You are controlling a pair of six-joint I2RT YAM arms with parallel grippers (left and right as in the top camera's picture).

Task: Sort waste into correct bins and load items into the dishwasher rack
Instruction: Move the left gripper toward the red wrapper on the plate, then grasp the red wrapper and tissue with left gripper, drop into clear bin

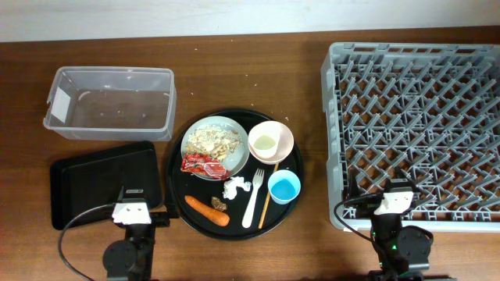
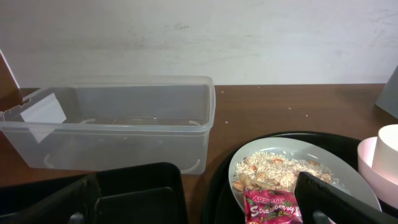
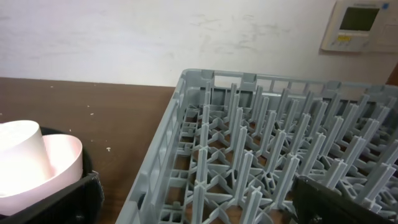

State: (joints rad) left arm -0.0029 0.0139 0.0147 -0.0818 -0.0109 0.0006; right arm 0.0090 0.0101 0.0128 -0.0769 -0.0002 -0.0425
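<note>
On the round black tray (image 1: 176, 183) a white plate (image 1: 195, 133) holds rice scraps (image 1: 215, 140) and a red wrapper (image 1: 205, 165). Near it are a pink bowl (image 1: 287, 142) with a small white cup (image 1: 266, 141) in it, a blue cup (image 1: 283, 187), a fork (image 1: 253, 201), a chopstick (image 1: 265, 204), a tissue (image 1: 234, 187), a carrot (image 1: 208, 210) and a brown lump (image 1: 218, 204). The clear tub (image 1: 109, 101) and the shallow black tray (image 1: 105, 183) lie left, the grey rack (image 1: 418, 117) right. My left gripper (image 1: 133, 201) is open by the black tray, and my right gripper (image 1: 397, 195) is open over the rack's front edge. Both are empty.
The left wrist view shows the tub (image 2: 118, 124), the black tray's corner (image 2: 149, 186), the plate (image 2: 348, 186) and the wrapper (image 2: 270, 205) between my open fingers (image 2: 199, 208). The right wrist view shows rack pegs (image 3: 249, 168) between my open fingers (image 3: 199, 205) and the bowl at the left edge.
</note>
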